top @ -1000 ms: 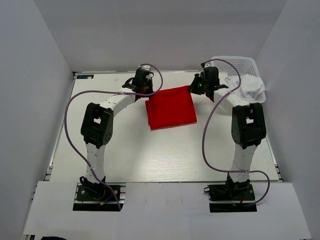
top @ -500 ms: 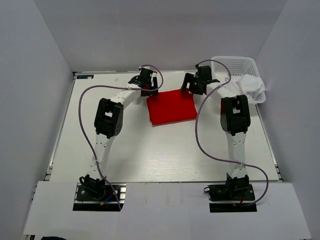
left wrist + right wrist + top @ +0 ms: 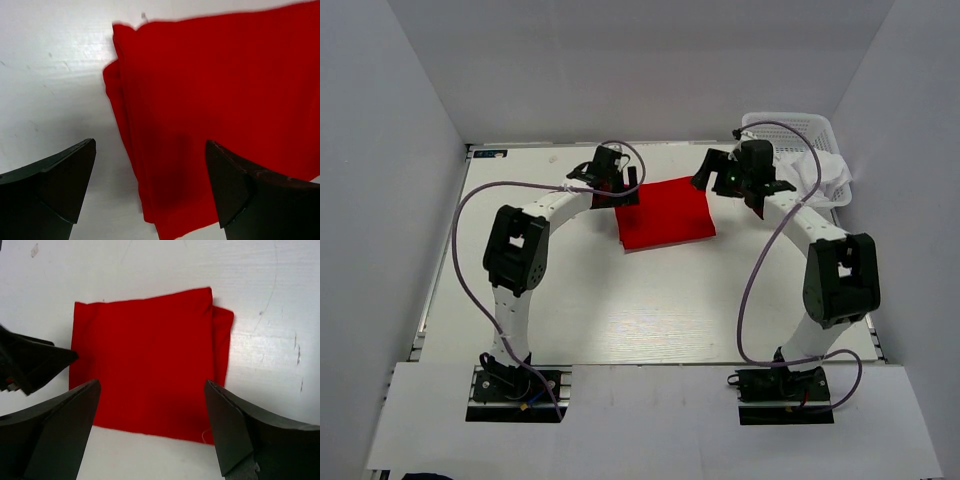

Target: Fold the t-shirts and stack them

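The folded red t-shirt (image 3: 665, 213) lies flat as a square at the far middle of the table (image 3: 650, 310). The left gripper (image 3: 149, 145) hangs spread wide over its left edge and the right gripper (image 3: 152, 385) spread wide over its right side, neither pinching anything. The white t-shirt (image 3: 828, 176) lies inside the mesh basket (image 3: 798, 126) at the far right, just beside the right arm, whose purple cable (image 3: 752, 262) loops in front of the basket.

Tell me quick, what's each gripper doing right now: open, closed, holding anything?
Left gripper: open, holding nothing, above the folded red t-shirt.
Right gripper: open, holding nothing, above the same shirt.
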Available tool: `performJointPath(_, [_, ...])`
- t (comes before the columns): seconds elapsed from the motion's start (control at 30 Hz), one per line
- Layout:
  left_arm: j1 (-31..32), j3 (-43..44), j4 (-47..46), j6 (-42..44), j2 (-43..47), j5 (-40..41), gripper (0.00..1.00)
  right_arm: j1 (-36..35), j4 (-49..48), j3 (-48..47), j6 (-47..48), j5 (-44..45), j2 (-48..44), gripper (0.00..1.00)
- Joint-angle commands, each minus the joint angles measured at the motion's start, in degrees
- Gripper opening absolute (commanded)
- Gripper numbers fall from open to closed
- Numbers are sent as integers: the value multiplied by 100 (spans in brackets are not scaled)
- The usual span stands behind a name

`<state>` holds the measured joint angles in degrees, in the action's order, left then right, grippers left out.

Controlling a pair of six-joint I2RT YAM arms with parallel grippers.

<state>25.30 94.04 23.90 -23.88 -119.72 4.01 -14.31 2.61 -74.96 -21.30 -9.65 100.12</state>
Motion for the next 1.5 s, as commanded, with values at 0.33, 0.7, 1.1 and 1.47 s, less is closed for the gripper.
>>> performJointPath(0.33, [80, -395, -140, -30, -333, -454, 38, -2, -542, 1545, -181, -530, -1433, 90])
performJointPath(0.7, [-420, 255, 230, 1033, -280, 2442, 0, 15, -472, 1713, -32, 16, -1592, 90])
performJointPath(1.1, [-1965, 798, -431, 3178, -542, 3852, 0, 24, 169, 922, 205, 613, -1205, 90])
performJointPath(1.47, [-2775, 3226, -112, 3566, -2169, 3827, 0, 33, 635, 237, 346, 1185, -714, 90])
